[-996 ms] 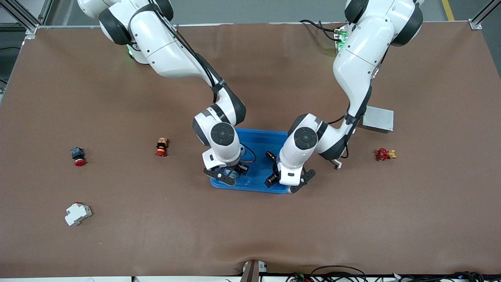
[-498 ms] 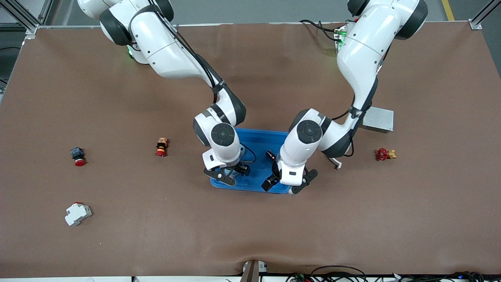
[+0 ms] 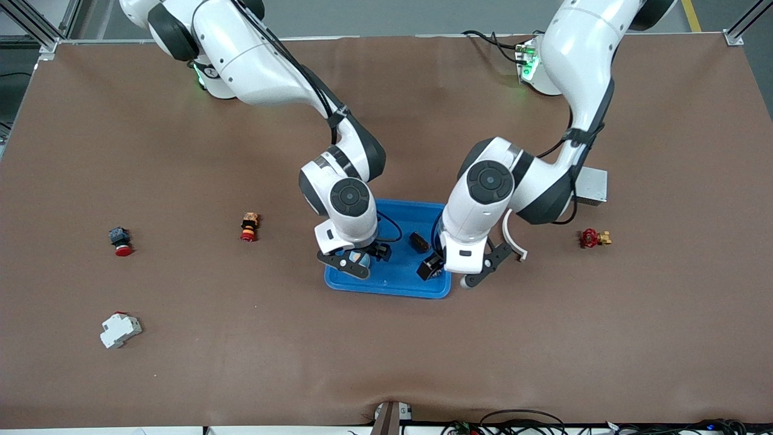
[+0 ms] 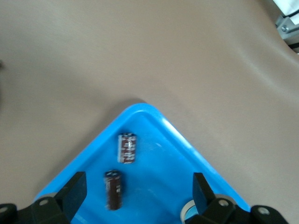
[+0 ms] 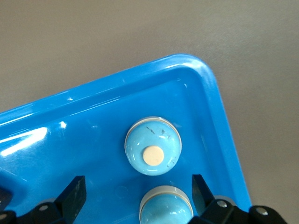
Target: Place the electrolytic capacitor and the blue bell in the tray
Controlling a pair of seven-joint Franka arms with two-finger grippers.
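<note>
Both grippers over the tray [image 3: 392,289], nothing held. Right gripper [image 3: 355,261] hangs over the tray's corner toward the right arm's end, nearest the front camera; fingers spread wide and empty. Right wrist view shows two blue bells in that corner: one [image 5: 153,151] dome-up with a cream button on top, clear of the fingers; a second one [image 5: 166,204] just beside it, between the spread fingers [image 5: 71,196] but not gripped. From the front only a bit of blue bell [image 3: 356,260] shows under the gripper.

Left gripper [image 3: 460,270] sits over the tray's edge toward the left arm's end — fingers also wide apart, holding nothing. Left wrist view shows two dark cylindrical capacitors lying on their sides on the tray floor near a corner: one capacitor [image 4: 127,147] closer to the corner; another capacitor [image 4: 113,189] beside it, not touching. Front view picks up one dark capacitor [image 3: 419,242] in the tray between the two grippers.

Elsewhere on the table [image 3: 543,338]: red-knobbed valve [image 3: 594,237] and a grey metal box [image 3: 589,185] toward the left arm's end; an orange-and-red button [image 3: 249,226], a dark button with red cap [image 3: 120,241] and a white breaker [image 3: 120,330] toward the right arm's end — all well apart from the tray.
</note>
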